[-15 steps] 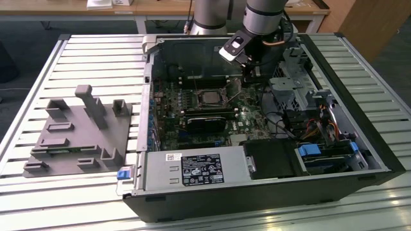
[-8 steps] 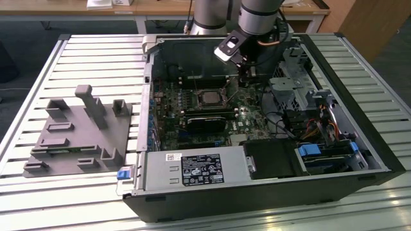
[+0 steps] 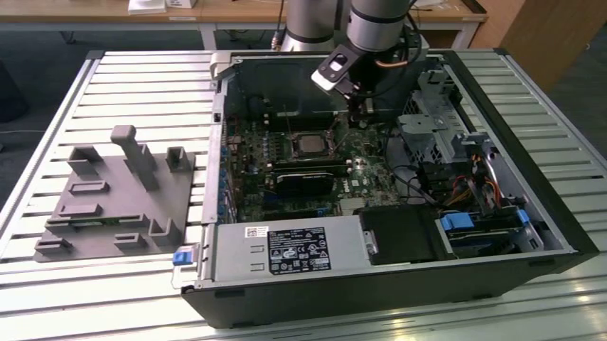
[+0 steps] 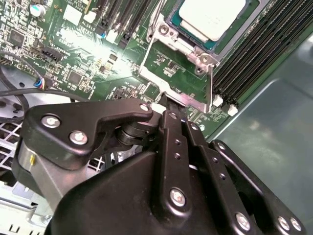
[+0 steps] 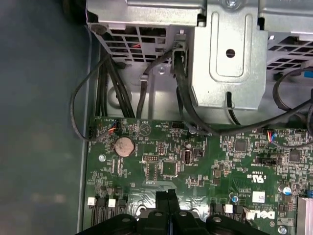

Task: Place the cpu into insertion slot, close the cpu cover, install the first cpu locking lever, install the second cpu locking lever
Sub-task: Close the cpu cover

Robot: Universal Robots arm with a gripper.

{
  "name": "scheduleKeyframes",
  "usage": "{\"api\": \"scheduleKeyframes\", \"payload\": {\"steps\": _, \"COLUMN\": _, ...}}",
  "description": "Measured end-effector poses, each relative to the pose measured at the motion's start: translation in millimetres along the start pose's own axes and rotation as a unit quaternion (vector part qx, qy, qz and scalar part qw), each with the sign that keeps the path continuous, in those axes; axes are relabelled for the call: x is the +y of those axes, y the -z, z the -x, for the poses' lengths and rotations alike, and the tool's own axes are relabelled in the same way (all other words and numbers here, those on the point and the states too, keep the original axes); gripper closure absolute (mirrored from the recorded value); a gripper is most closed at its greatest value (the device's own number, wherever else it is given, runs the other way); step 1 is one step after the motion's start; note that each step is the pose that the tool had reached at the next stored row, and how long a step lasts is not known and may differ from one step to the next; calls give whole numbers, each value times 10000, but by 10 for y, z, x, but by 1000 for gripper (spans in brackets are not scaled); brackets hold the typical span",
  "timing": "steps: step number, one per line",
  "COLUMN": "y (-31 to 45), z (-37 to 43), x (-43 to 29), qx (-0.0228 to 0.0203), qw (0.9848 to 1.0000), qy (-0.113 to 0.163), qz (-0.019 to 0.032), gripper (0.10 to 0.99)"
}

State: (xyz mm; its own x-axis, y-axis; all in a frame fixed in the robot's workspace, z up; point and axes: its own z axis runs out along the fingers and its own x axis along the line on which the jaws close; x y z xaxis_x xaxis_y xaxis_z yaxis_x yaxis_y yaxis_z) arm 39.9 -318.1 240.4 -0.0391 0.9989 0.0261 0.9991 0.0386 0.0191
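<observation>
**Exterior view.** An open computer case (image 3: 531, 213) is lying on its side on the slatted table (image 3: 142, 85), so the board is facing upward for access from above. The arm is reaching down into it. The gripper (image 3: 357, 119) is hanging just over the board, toward the exterior view's right of the cpu (image 3: 308, 144). A grey fixture (image 3: 104, 192) is standing on the table, right beside the case.

**Second wrist view.** The cpu (image 4: 211, 17) is sitting flat in the insertion slot (image 4: 221, 43), pale face up, so that step appears complete. The cpu cover (image 4: 172, 93) is swung off the slot: green board, not the chip, is showing through its window, so it is judged not yet closed. The gripper (image 4: 164, 111) is meeting the cover's free edge. Whether it is touching cannot be told. The fingers (image 4: 171, 127) are pressed together with nothing visibly between them, probably to act as one narrow pusher. Long black memory slots (image 4: 259, 54) are running beside the slot.

**First wrist view.** The fingers (image 5: 161, 200) of the gripper (image 5: 167, 196) are lying side by side with only a thin seam between them. They are pointing down at the motherboard (image 5: 195, 161). Beyond them are a coin cell (image 5: 123, 145), dark cables (image 5: 78, 107) and a metal drive cage (image 5: 225, 54).
</observation>
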Motion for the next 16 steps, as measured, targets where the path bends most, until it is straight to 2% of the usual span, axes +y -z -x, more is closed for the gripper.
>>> {"api": "scheduleKeyframes", "payload": {"steps": 16, "y": 1, "z": -4, "x": -95, "qx": 0, "qw": 10000, "qy": 0, "qz": 0, "gripper": 973}}
